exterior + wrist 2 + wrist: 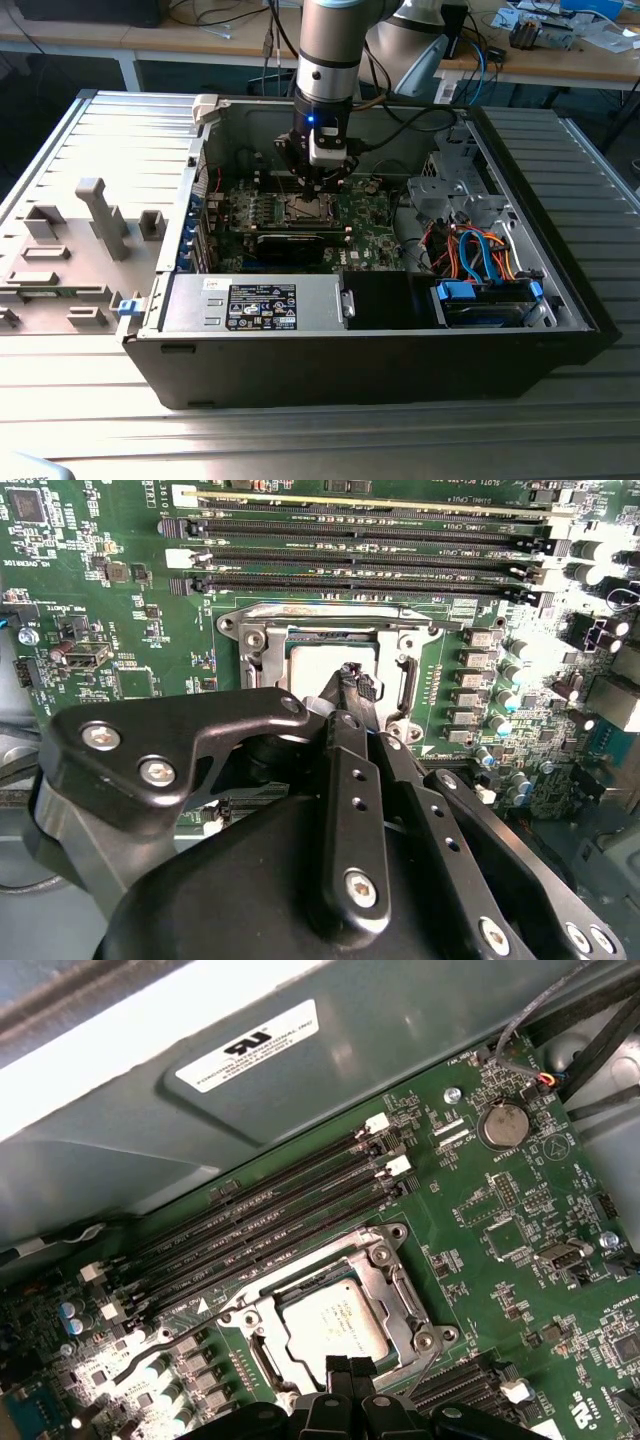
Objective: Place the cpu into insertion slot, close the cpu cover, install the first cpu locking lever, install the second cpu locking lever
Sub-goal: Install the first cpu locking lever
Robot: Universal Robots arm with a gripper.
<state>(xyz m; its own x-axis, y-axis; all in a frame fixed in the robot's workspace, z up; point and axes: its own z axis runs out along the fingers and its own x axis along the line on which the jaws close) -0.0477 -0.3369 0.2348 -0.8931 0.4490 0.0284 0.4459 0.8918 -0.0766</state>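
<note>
Gripper [350, 1367] just above edge of seated cpu [333, 1324].

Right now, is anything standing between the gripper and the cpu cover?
Nothing visible does. In the first wrist view the gripper hangs close above one edge of the cpu cover, with the cpu showing through its window and no cable or part crossing the gap.

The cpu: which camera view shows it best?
The first wrist view: the cpu shows nearly whole. In the second wrist view the gripper hides part of it; in the exterior view it is a small patch below the gripper.
</note>
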